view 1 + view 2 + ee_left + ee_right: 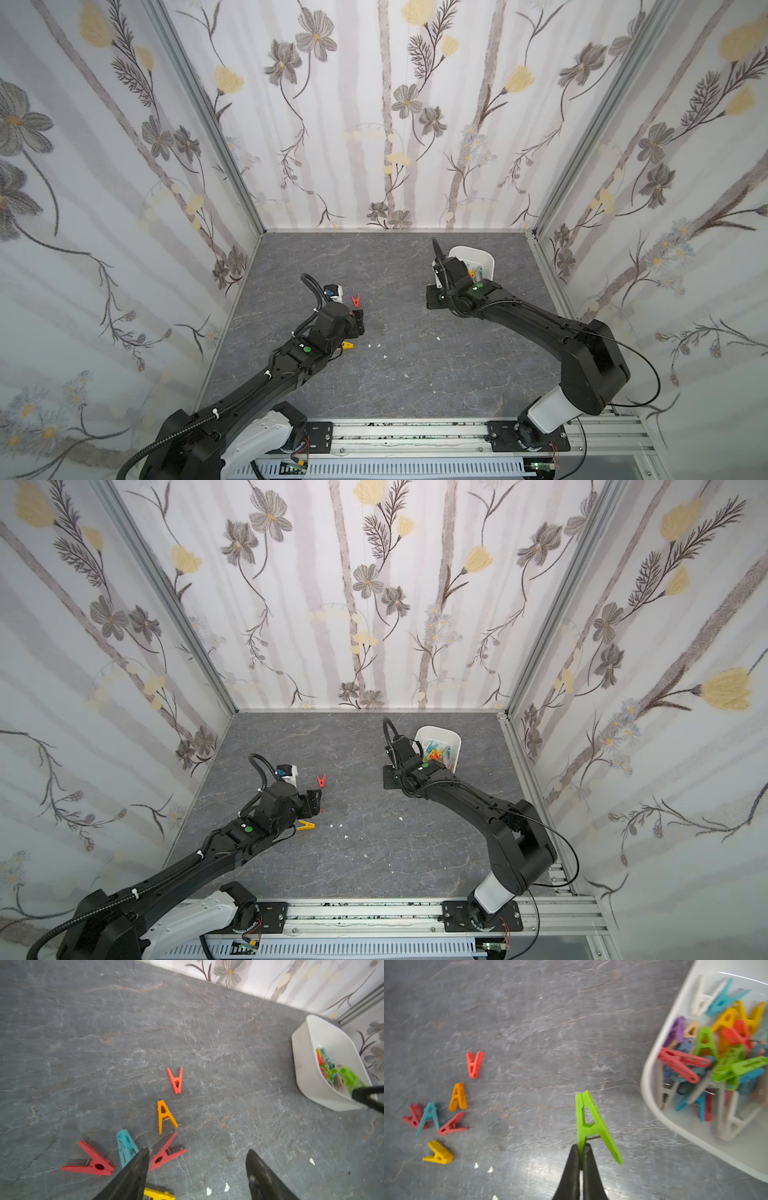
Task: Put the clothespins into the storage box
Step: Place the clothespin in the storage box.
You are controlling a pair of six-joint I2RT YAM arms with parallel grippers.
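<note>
Nearest my bases, one yellow plastic A-shaped clothespin (pixel 440 1156) lies on the grey stone-patterned desk (pixel 415 395). My left wrist view shows three tiny white specks (pixel 227 1187) near it. My left end effector (pixel 198 1150) hangs over that spot, fingers spread wide with nothing between them.

Just past its fingertips lie a red clothespin (pixel 93 1156) and a second red clothespin (pixel 172 1156), with one teal clothespin (pixel 125 1147) between them. Beyond those comes one orange clothespin (pixel 160 1122), and farthest out one coral-red clothespin (pixel 177 1090). That makes six loose pegs on the desk, all in one cluster on my left side. In both top views my left arm hides all but the yellow and the coral-red.

Farther back on the right, my right end effector (pixel 581 1146) is pinched tight on one leg of a single lime-green clothespin (pixel 593 1129), just beside the white plastic rounded storage box (pixel 646 1088). The box stands near the far right corner. It holds a tangled heap of pegs in many colours, which I cannot count.
</note>
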